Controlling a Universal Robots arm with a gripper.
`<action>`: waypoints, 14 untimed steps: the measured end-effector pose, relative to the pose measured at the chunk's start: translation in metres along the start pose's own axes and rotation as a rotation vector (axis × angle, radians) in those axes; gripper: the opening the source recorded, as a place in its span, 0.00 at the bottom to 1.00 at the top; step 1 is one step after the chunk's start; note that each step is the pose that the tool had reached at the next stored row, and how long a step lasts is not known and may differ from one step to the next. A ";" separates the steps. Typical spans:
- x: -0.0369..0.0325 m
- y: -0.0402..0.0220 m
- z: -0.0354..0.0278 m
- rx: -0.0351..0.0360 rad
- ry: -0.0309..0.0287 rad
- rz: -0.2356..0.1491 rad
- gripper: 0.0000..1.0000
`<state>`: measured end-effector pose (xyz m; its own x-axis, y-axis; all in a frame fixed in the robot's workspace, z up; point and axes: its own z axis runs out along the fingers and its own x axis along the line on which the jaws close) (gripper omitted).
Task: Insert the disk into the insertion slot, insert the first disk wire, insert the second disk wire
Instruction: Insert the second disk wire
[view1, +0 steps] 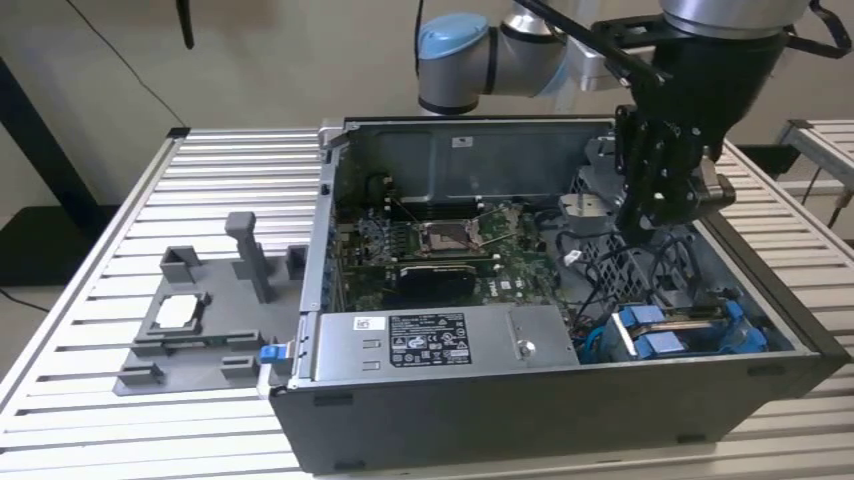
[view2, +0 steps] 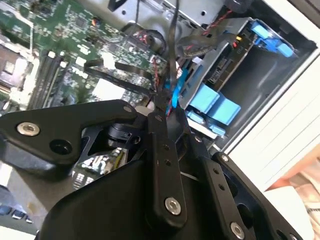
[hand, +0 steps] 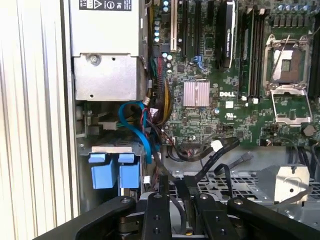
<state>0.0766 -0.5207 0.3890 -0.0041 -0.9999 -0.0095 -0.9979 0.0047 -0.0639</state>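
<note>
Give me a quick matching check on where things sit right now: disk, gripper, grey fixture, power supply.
1 disk
2 gripper
3 grey fixture
4 power supply

a on the slatted table, outside the case
b hanging over the case's open interior
c in the case's corner, exterior view's lower right
d along the case's front wall, label up

Pairs: 1-c, 2-b, 3-a, 4-d

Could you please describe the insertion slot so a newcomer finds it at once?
Start at the open computer case on the slatted table. The insertion slot sits in its near corner on the exterior view's right, beside the silver power supply. Two big bright blue tabs mark it out.
</note>
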 end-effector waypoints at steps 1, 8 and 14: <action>-0.0024 0.0011 0.0000 0.0049 0.0038 -0.001 0.27; -0.0122 0.0059 0.0000 0.0193 0.0110 -0.025 0.27; -0.0122 0.0078 -0.0001 0.0191 0.0048 -0.111 0.27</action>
<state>0.0688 -0.5085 0.3887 0.1056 -0.9944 0.0034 -0.9909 -0.1055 -0.0833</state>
